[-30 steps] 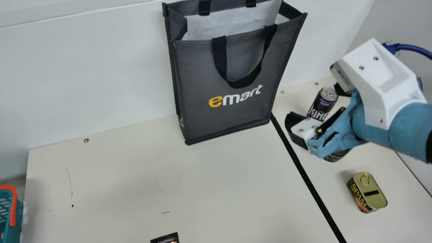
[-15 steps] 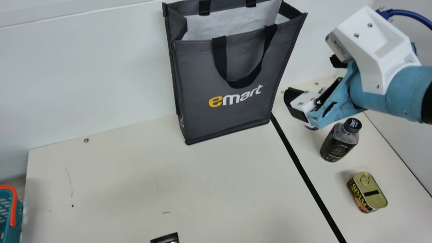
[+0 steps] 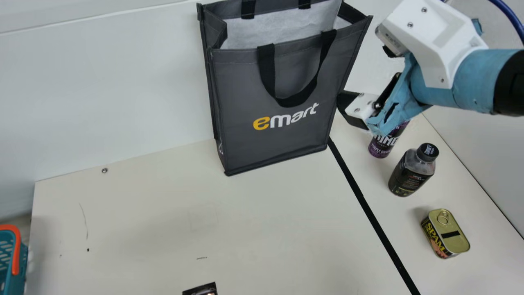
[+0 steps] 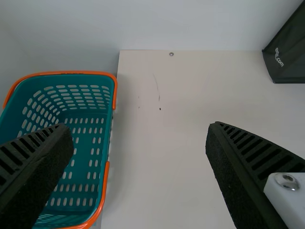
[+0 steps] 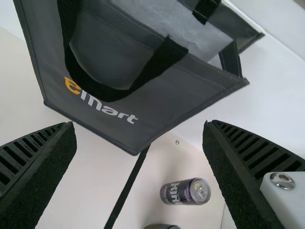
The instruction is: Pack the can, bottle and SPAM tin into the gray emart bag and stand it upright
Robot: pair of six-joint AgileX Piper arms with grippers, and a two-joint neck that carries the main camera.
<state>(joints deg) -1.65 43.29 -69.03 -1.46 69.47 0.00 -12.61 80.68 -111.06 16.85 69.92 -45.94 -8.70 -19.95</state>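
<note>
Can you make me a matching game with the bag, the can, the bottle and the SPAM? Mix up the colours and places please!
Things:
1. bag
2. can
3. bottle
4. SPAM tin

Clues:
A. gold on top
B. between the can and the SPAM tin
C. gray and standing up
D. purple

Right pairs: 1-C, 2-D, 3-B, 4-A

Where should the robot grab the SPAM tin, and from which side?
I'd come straight down from above and pinch the SPAM tin's two long sides. It stands with its lid facing up, and it's narrower across than along. The bottle stands apart from it, so there's probably room.
</note>
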